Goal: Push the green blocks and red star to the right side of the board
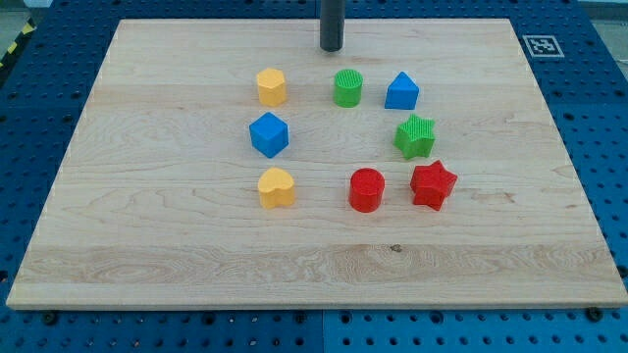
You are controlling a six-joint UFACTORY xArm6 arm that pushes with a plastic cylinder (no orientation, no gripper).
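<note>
My tip [331,48] stands near the view's top, above and a little left of the green cylinder [347,88], apart from it. The green star [415,136] lies right of centre. The red star [433,184] sits just below the green star. The wooden board [147,235] carries all the blocks in a loose ring.
A blue triangular block [401,91] sits right of the green cylinder. A red cylinder [366,189] is left of the red star. A yellow hexagon [272,86], a blue cube [269,134] and a yellow heart [277,187] form the ring's left side.
</note>
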